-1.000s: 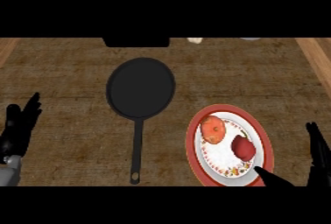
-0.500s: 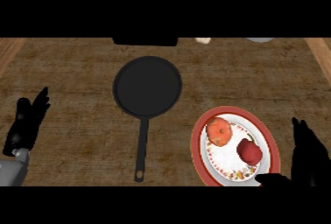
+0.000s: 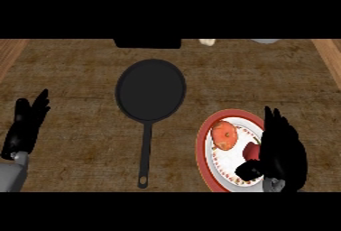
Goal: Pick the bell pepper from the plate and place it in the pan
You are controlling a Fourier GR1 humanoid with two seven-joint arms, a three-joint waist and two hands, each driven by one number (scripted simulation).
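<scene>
Black pan (image 3: pixel 150 90) at 11 o'clock; red-rimmed white plate (image 3: pixel 205 149) with speckled border at 4; orange-red and red produce; brown mottled counter (image 3: pixel 73 67)

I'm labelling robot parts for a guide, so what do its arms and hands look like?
Both hands are plain black, with slim tapering fingers: the left hand at the view's left, the right hand at its right. A smooth grey forearm shows behind the left one. No cables, markings or sleeves are visible.

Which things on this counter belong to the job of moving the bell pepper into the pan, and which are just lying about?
Belonging to the job: bell pepper, plate, pan, right hand over the plate.

Lying about: orange fruit on the same plate, dark object at the far edge, resting left hand.
</scene>
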